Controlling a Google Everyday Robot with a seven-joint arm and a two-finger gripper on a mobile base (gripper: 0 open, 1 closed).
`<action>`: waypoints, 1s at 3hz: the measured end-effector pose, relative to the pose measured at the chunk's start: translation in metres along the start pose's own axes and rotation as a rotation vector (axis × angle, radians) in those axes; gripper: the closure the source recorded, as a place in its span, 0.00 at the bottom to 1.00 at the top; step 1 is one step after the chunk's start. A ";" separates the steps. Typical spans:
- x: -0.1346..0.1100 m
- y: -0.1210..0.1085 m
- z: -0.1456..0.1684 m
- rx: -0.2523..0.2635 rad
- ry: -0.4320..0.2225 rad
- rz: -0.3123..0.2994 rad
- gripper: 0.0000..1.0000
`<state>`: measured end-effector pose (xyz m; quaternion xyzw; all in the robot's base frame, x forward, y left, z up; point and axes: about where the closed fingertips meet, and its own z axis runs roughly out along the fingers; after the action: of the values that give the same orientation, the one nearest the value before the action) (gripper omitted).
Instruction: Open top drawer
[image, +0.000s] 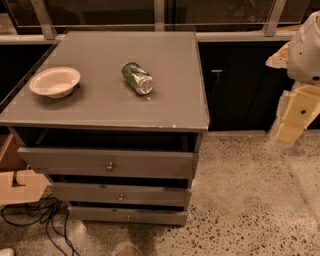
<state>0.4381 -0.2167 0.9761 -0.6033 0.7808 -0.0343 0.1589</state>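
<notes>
Camera view, one entry per item.

1. Top drawer (150, 163): wide grey wooden front, tallest of three, directly under the grey cabinet top (100, 107). A dark gap shows above it; judged partly pulled out, not fully open.
2. Small round metal knob (110, 166): centred on that front, untouched.
3. Middle grey drawer (150, 195) and bottom grey drawer (150, 217): thinner fronts with similar knobs, each also slightly ajar.
4. Green metal can (137, 77): lying on its side near the middle of the cabinet top.
5. Shallow white bowl (55, 81): upright, near the left edge of the top.
6. Dark cables (45, 220): loose on the speckled floor (250, 200), at the cabinet's lower left.
7. Gripper (292, 122): cream-coloured, at the frame's right edge, hanging below the white arm housing (307, 50). It sits off the cabinet's right side, well above the cabinet top and well apart from the knob. Spread or pressed together: spread. Nothing seen in it.

Hazards, judged:
- The knob is small and round, so a shallow or off-centre grip may slip off during the pull.
- Three similar knobs are stacked close together, so coming in low would take the wrong drawer.
- A sharp tug could shake the cabinet and set the can rolling.
- An approach across the right corner may clip the overhanging top.
</notes>
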 end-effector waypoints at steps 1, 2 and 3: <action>-0.002 0.002 -0.002 0.008 -0.011 0.000 0.00; -0.006 0.018 -0.008 0.011 -0.033 -0.026 0.00; -0.002 0.040 -0.011 -0.023 -0.077 -0.060 0.00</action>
<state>0.3979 -0.2050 0.9776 -0.6290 0.7560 -0.0070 0.1808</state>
